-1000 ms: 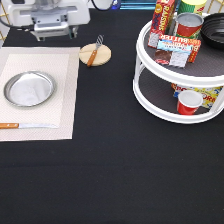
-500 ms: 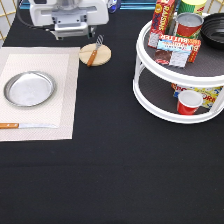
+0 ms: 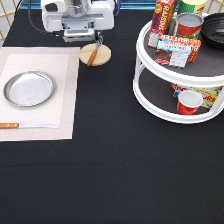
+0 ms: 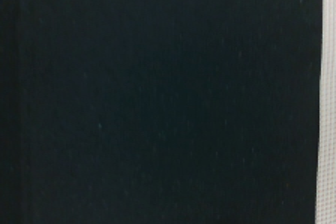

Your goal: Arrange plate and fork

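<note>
one plate: seated on the placemat at the exterior view's left.
fork: laid across the wooden coaster.
gripper: just above the fork; fingers open.
approach: best centred over the handle, it is judged.

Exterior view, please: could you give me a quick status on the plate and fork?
Hand at exterior view's top, above placemat's far corner, holding nothing visible. Plate on placemat, knife below it. Fork on coaster, beside hand.
</note>
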